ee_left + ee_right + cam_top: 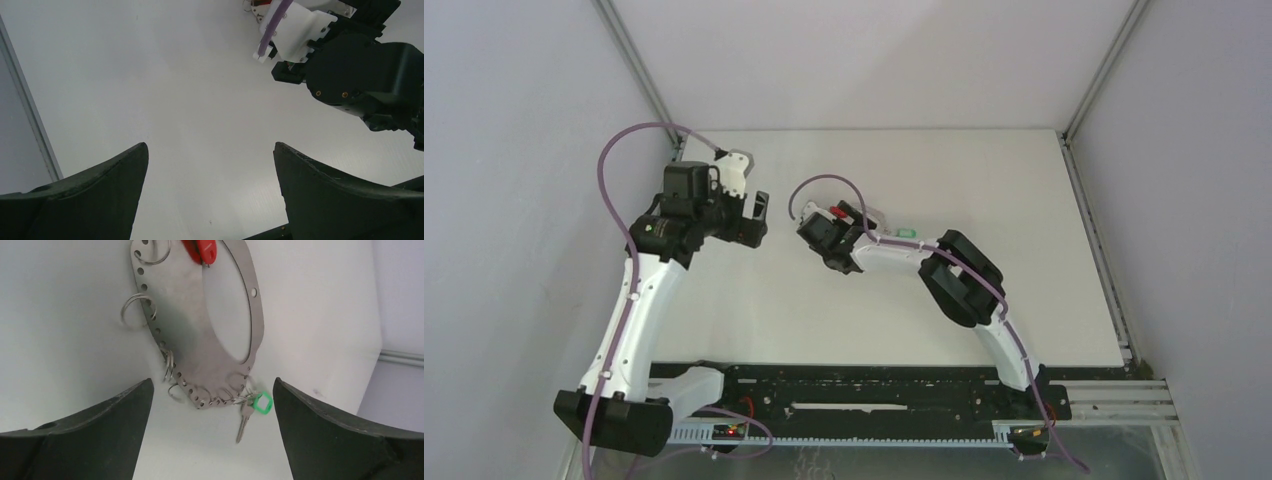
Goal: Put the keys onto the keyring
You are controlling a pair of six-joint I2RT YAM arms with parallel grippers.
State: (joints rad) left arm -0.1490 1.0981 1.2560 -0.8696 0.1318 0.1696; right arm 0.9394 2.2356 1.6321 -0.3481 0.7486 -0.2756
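The keyring (200, 340) is a flat grey metal crescent with holes along its edge and several small split rings, lying on the white table. A silver key with a green head (262, 403) hangs from a ring at its near end, blade toward me. The red key head (202, 251) lies across its far part, cut off by the frame edge. My right gripper (212, 390) hovers open over the keyring's near end, holding nothing. From above, the red key (834, 212) and green key (907, 232) flank the right gripper (849, 222). My left gripper (210, 146) is open over bare table, left of the right wrist (350, 65).
The left gripper (754, 215) sits about a hand's width left of the right arm's wrist. Grey walls with aluminium rails (1094, 230) enclose the white table on three sides. The table's right edge and wall (395, 357) lie beyond the keyring.
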